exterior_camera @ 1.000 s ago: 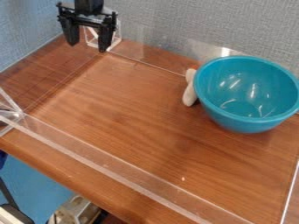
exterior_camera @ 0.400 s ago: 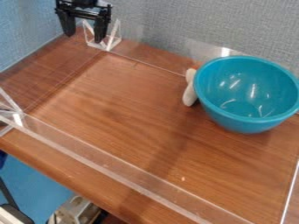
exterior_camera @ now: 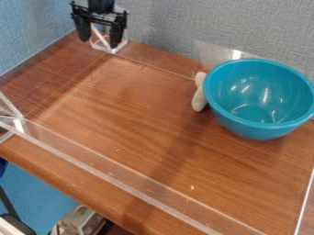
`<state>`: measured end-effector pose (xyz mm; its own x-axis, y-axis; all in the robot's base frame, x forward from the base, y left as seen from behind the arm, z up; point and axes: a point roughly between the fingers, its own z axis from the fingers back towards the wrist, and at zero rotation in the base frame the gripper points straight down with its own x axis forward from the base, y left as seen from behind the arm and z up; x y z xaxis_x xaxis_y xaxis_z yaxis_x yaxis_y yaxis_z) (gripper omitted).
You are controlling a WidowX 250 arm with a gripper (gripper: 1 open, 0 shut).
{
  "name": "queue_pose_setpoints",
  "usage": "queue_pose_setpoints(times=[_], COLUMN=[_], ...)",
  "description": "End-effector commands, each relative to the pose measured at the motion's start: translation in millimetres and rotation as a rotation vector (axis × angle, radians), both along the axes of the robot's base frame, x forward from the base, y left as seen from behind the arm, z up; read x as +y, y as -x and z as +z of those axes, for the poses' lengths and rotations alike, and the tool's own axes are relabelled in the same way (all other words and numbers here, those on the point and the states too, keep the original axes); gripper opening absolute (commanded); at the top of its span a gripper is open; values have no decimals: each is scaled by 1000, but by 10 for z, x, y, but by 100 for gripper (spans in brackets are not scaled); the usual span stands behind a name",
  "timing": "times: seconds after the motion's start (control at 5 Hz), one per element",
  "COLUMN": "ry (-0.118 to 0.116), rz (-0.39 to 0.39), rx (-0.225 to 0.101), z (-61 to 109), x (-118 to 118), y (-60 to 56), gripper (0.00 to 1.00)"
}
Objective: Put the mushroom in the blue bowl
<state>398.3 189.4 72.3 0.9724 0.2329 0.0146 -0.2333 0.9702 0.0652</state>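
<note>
The step in hand looks to be reaching the small cream-white elongated mushroom point(exterior_camera: 199, 93), which lies on the brown wood-grain counter point(exterior_camera: 123, 110) just beside the left edge of the large glossy teal-blue plastic bowl point(exterior_camera: 259, 98). The black gripper point(exterior_camera: 101, 39), at the far left corner, has its fingers spread apart with nothing between them. It would do well to cross above the counter, come down from over the mushroom, and set one finger on each long side, keeping the inner finger clear of the bowl's bulging wall. The mushroom is stubby, pale and matte-looking, its long axis pointing roughly away from the camera.
</note>
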Motion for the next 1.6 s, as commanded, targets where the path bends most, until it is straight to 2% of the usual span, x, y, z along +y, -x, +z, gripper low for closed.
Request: queue_pose_setpoints(times=[0.0, 0.2, 0.4, 0.6, 1.0, 1.4], ry=[-49, -54, -57, -57, -68, -85], rz=[-32, -48, -100, -151, -156, -89], rx=[-89, -94, -99, -114, -142, -164], z=[253, 202, 193, 224, 219, 162], x=[-8, -7, -61, -131, -118, -40], y=[-226, -225, -175, -173, -219, -66], gripper=[100, 100, 100, 100, 100, 100])
